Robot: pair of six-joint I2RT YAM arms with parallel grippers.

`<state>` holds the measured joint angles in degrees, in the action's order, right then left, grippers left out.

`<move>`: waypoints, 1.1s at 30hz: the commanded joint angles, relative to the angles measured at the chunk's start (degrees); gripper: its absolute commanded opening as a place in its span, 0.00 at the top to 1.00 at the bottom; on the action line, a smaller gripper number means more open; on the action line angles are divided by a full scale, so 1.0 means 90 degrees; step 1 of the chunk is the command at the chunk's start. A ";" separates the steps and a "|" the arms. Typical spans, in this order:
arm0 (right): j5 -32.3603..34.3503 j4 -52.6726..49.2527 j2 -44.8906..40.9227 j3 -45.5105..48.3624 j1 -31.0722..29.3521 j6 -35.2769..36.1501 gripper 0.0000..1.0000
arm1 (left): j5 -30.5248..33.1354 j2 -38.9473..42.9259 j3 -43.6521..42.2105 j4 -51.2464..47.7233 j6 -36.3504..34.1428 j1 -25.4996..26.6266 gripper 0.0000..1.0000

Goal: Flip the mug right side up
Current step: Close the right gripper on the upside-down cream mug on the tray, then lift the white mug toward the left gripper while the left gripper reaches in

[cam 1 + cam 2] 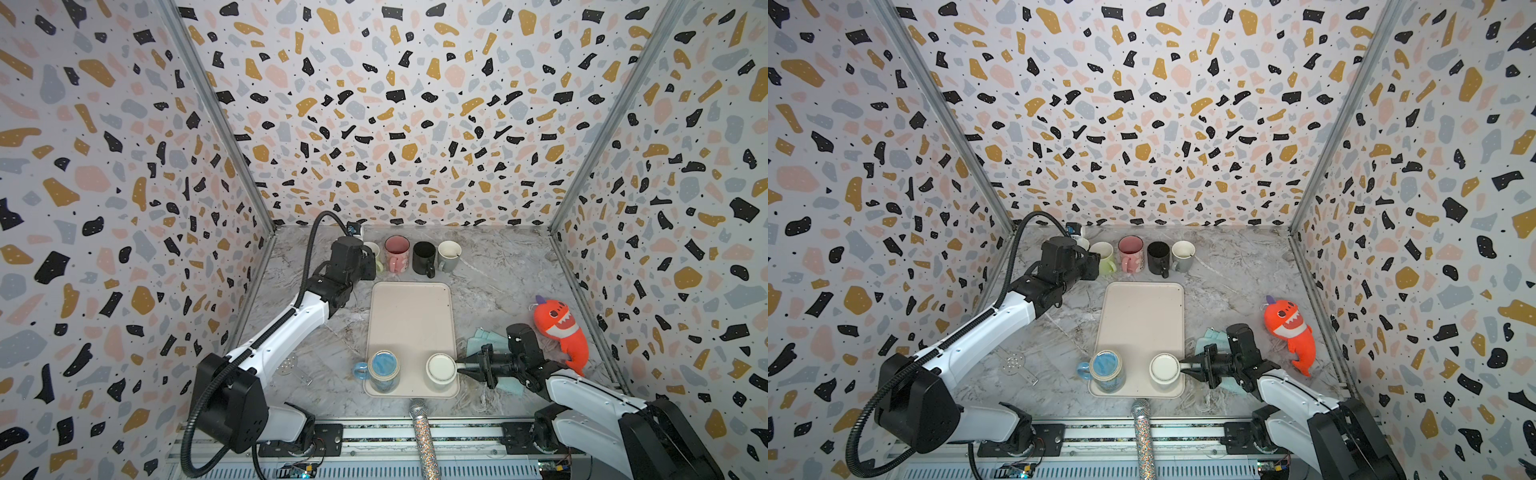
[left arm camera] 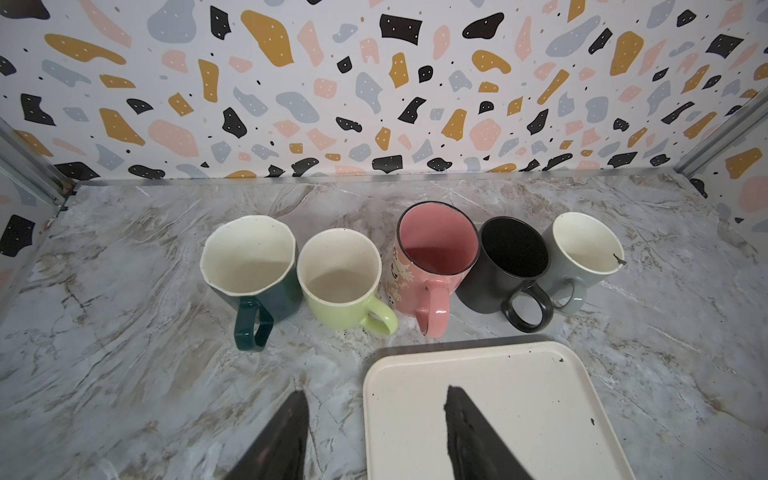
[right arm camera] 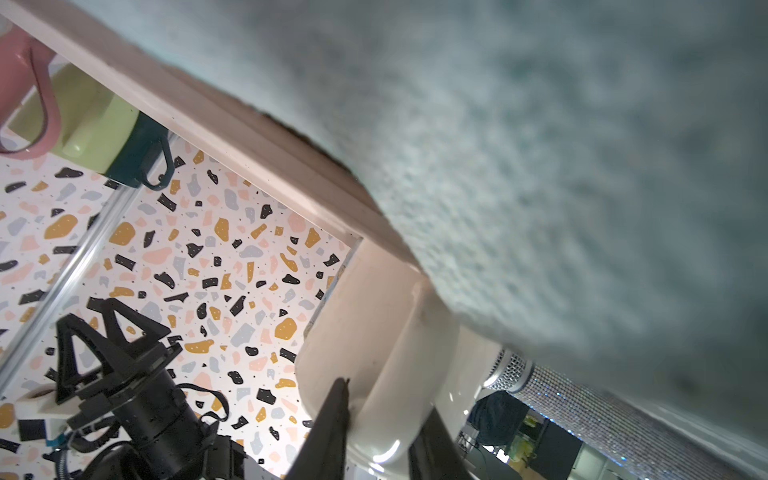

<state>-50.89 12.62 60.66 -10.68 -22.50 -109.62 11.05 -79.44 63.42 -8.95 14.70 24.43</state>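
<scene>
Glitter-covered silver microphone [image 1: 424, 436] lies nearest, across the front rail. Its head points at a beige rectangular plastic tray [image 1: 409, 316] on the marble-pattern table [image 1: 498, 291].

Both top views:
- Two mugs stand on the tray's near end.
- Near-left corner: blue-topped mug [image 1: 383, 370], pale blue handle pointing left. Cannot tell which way up.
- Near-right corner: white ceramic mug [image 1: 440, 368], flat closed base upward, handle sticking out right past the tray rim.
- Right gripper [image 1: 460, 368] slants down toward the table, jaws drawn narrow about that handle.
- Crumpled teal cloth [image 1: 482, 338] sits under the right arm.
- Orange plush shark [image 1: 561, 332] lies beyond the cloth, near the right wall.
- Flat perforated metal piece [image 1: 291, 365] lies on the table left of the tray.
- Left arm [image 1: 291, 328] reaches toward the back left, its wrist covering its gripper.

Left wrist view:
- Left gripper [image 2: 374, 392] is half spread, its gap open. One finger is over bare table, the other over the tray's corner.
- Five upright mugs stand in a row by the back wall, all handles toward the camera: dark green faceted mug [image 2: 266, 286], light green mug [image 2: 340, 291], pink mug [image 2: 432, 266], black mug [image 2: 507, 270], grey mug with white inside [image 2: 582, 257].

Right wrist view:
- The blurred cloth fills much of the frame.
- The white mug's handle sits between the two black fingers [image 3: 332, 415]. One tip presses its side and the other lies close against the opposite side.
- The mug rests on the tray.
</scene>
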 commanded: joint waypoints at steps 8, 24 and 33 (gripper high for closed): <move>0.0011 -0.0054 0.0115 -0.0188 -0.0029 0.0186 1.00 | 0.0032 0.0103 -0.0098 0.0194 0.0034 -0.0063 0.46; 0.0687 -0.0640 -0.0789 -0.0765 -0.0029 0.0821 1.00 | -0.0045 0.0220 -0.0152 0.0213 0.0090 -0.0076 0.46; 0.0877 -0.0672 -0.0313 -0.1636 -0.0048 0.2239 1.00 | -0.0092 0.0216 -0.0116 0.0190 0.0109 -0.0074 0.46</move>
<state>-42.59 5.50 57.67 -20.67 -22.63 -95.31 10.92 -78.76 62.46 -8.88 15.25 24.10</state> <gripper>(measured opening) 0.158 0.536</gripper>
